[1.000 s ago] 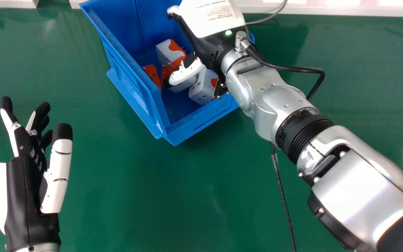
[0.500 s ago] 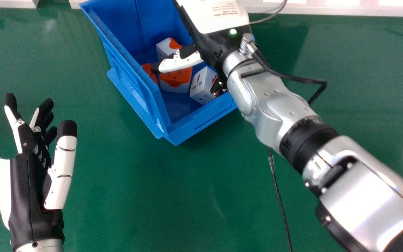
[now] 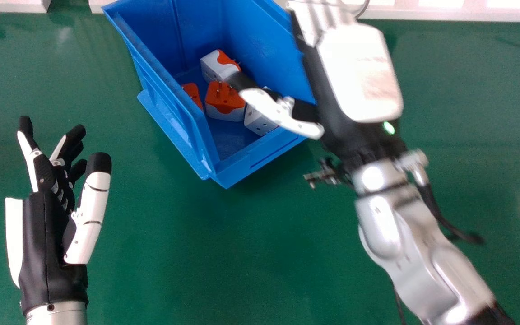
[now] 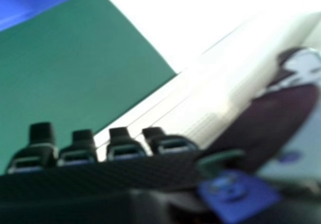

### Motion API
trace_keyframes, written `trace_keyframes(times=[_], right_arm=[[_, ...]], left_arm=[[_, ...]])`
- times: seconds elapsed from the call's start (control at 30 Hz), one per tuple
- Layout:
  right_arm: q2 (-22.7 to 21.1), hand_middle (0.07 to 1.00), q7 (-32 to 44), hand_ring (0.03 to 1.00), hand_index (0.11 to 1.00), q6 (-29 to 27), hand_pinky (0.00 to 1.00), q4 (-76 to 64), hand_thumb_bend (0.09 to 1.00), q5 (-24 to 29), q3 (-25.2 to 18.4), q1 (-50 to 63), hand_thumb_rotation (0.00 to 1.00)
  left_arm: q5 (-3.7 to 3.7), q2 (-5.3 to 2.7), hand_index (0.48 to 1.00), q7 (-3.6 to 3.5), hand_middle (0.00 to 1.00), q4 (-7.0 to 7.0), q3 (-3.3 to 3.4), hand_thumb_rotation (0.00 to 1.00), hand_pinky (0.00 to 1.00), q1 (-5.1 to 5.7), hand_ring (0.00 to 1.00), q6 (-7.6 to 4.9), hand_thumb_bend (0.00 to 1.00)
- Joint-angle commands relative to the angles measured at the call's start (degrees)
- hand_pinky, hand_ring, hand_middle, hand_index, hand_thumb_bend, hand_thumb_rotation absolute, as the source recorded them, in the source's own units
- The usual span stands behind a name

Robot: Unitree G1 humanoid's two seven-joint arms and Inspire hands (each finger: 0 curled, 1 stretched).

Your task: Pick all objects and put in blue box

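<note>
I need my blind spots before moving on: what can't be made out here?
Head view:
- White block nearest the right hand: partly behind its thumb.
- Leftmost orange block: partly behind the blue box's left wall.
- Box's far end: cut off by the top edge.

Right hand view:
- Box interior: cut off, blurred.

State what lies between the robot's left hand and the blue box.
In the head view, only green tabletop lies between the left hand and the blue box.
</note>
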Motion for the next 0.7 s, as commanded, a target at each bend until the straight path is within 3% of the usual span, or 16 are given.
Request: trace_keyframes(times=[0.0,0.1,0.3,0.43,0.57,0.67], right_arm=[[-0.89,1.0,0.12,1.0,1.0,-3.1,0.95,-6.43,0.307,2.89,-2.76,5.16,0.77],[-0.7,1.0,-0.17,1.0,1.0,-7.55,0.98,-9.93,0.288,7.71,-5.86,12.15,0.72],[1.4,1.0,0.6,1.0,1.0,-11.71,0.93,-9.11,0.315,14.65,-10.75,21.2,0.94],[1.49,1.0,2.17,1.0,1.0,-13.64,0.91,-6.53,0.288,17.41,-12.67,24.31,0.99],[1.73,1.0,3.21,1.0,1.0,-16.07,0.91,-2.77,0.259,19.12,-14.2,24.99,1.0],[3.01,1.0,5.48,1.0,1.0,-16.14,0.93,-1.88,0.309,22.66,-15.38,24.98,1.0]], left_arm=[[0.31,0.52,0.897,0.05,0.91,-0.12,-0.01,0.75,0.88,-0.15,0.92,-1.25,0.53],[0.29,0.72,0.898,-0.06,0.91,0.64,0.01,0.75,0.88,-0.49,0.91,-1.79,0.54],[-0.09,0.81,0.897,-0.13,0.91,2.56,-0.19,0.75,0.88,-1.73,0.92,-2.8,0.55],[-0.25,0.53,0.897,-0.12,0.91,3.09,-0.57,0.74,0.88,-2.21,0.92,-2.87,0.54],[0.09,0.26,0.894,0.22,0.91,3.39,-0.79,0.74,0.89,-2.2,0.92,-3.02,0.55],[0.05,0.17,0.892,0.3,0.91,3.84,-0.87,0.74,0.88,-2.14,0.92,-3.46,0.54]])
